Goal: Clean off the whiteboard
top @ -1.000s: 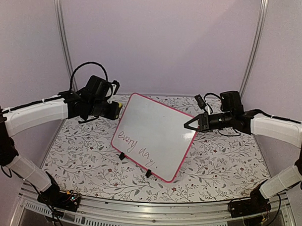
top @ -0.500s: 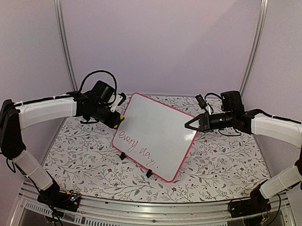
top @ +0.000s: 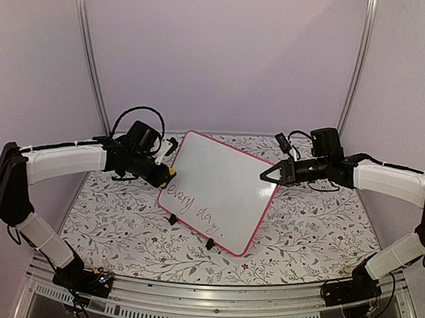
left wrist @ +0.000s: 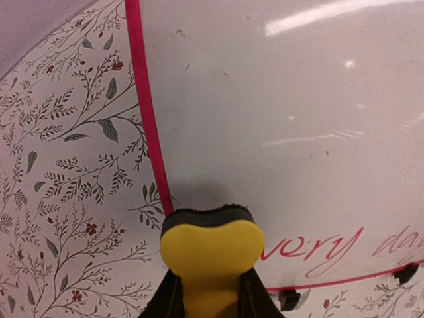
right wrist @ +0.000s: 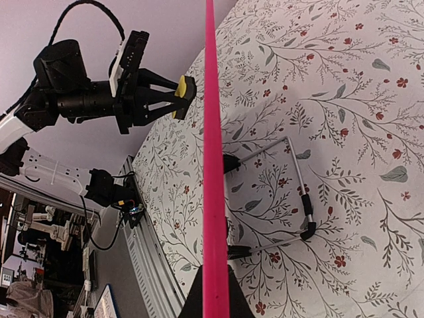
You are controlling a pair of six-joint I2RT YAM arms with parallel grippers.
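The whiteboard (top: 222, 191) stands tilted on its black clip feet, pink-framed, with red writing "every day." (top: 193, 211) along its lower part. My left gripper (top: 163, 174) is shut on a yellow eraser (left wrist: 211, 245) with a black felt face. The felt sits at the board's left frame (left wrist: 147, 132), just left of the writing (left wrist: 318, 248); contact cannot be told. My right gripper (top: 269, 176) is shut on the board's right edge. In the right wrist view that edge shows as a pink strip (right wrist: 213, 165) running into the gripper (right wrist: 213, 295).
A floral tablecloth (top: 119, 225) covers the table. Behind the board, a wire stand (right wrist: 301, 192) with black tips props it up. Lilac walls and two metal posts (top: 90, 57) close in the back. A metal rail (top: 194, 298) runs along the near edge.
My left arm has swung down and toward the board, bringing the eraser to the left frame beside the writing. The right arm and the board have stayed put.
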